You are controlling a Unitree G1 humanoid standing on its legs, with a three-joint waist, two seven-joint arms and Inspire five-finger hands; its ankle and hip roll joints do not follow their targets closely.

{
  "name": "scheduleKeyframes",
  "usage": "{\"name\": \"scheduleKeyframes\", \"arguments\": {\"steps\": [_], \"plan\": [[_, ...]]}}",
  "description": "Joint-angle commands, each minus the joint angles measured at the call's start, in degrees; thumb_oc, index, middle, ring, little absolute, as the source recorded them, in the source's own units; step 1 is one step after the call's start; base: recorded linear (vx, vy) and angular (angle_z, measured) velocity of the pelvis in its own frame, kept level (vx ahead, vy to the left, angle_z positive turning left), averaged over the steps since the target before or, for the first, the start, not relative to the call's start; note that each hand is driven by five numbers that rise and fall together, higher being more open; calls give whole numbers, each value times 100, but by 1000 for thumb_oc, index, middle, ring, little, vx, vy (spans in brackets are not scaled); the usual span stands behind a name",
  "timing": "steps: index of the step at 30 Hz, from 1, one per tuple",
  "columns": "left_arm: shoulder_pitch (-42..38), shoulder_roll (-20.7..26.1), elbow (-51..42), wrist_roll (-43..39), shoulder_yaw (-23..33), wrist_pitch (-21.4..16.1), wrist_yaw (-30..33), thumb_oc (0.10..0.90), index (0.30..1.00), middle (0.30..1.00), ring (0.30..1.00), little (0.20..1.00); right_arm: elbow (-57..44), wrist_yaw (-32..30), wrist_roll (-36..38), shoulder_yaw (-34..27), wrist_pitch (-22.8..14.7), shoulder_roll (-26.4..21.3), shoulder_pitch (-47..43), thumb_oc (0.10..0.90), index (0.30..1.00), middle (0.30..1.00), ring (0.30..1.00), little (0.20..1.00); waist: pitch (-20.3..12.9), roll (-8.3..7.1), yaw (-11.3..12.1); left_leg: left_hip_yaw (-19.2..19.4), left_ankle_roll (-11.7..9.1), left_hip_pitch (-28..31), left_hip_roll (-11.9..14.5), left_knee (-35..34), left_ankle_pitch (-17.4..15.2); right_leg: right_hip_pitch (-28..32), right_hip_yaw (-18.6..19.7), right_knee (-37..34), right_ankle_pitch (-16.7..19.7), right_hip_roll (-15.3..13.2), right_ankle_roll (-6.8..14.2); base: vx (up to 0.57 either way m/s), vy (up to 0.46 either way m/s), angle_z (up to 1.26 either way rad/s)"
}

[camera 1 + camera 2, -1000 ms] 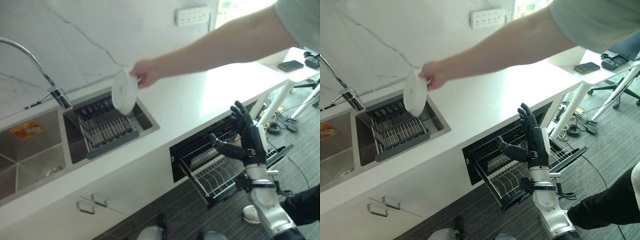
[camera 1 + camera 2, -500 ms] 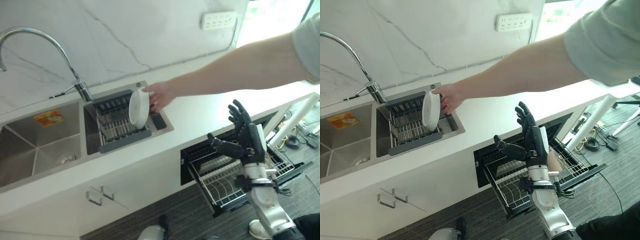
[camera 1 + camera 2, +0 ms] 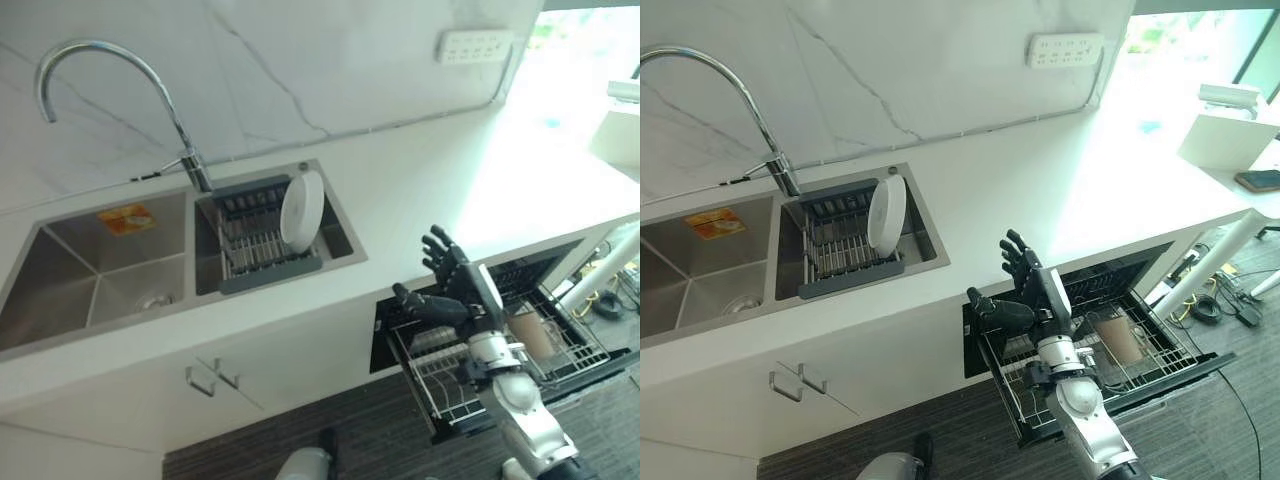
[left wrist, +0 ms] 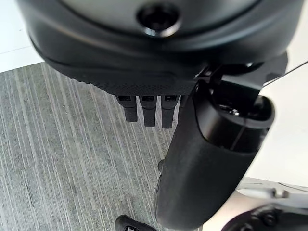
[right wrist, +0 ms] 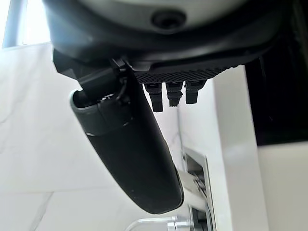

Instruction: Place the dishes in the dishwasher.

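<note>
So the right hand is up in front of the pulled-out dishwasher rack, fingers spread straight with the thumb sticking out sideways, holding nothing at all. The left hand shows in its own wrist view with relaxed fingers, also empty, with grey floor past it.

The dish to grab is the white plate, standing on edge in the drying rack that sits inside the sink. From the right hand that's well off to its left and further back, across the white counter. The faucet curves up just beyond the rack.

My take on doing this step well: reach across with the hand wide open and come at the plate's upper rim, thumb on one face and fingers on the other, since it's standing nearly upright. Lift straight up so it clears the rack wires before swinging it over. A brown cup already sits in the dishwasher rack to the right of the hand, so aim the plate for the free wire slots directly below the hand instead.
</note>
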Motion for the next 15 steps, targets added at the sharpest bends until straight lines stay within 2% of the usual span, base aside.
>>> {"name": "scheduleKeyframes", "arguments": {"steps": [1, 9, 10, 15], "plan": [[-155, 14, 61, -113, -46, -94, -32, 800, 900, 900, 900, 900, -385, 5, 362, -140, -418, 273, -987, 800, 900, 900, 900, 900, 17, -127, 88, -78, -252, 74, 186, 736, -1245, 393, -340, -583, 87, -36, 202, 31, 8, 24], [-161, 6, 102, 8, -89, -19, -23, 800, 900, 900, 900, 900, -52, -402, 396, -88, -210, 536, -1477, 800, 900, 900, 900, 900, -17, -102, 319, -194, -243, 37, 114, 736, -1199, 478, -468, -583, 78, -65, 180, 51, 24, 17], [-140, 14, 134, 215, -137, -13, 34, 800, 900, 900, 900, 900, 57, -688, 324, -124, -115, 650, -1746, 800, 900, 900, 900, 900, -28, -98, 433, -238, -228, 28, 80, 736, -1191, 513, -537, -583, 77, -87, 174, 86, 41, 26], [-105, 33, 160, 415, -204, -38, 77, 800, 900, 900, 900, 900, 168, -939, 338, -181, 7, 694, -2018, 800, 900, 900, 900, 900, -25, -107, 530, -272, -216, 21, 50, 736, -1176, 533, -580, -583, 91, -106, 181, 86, 43, 15]]}}
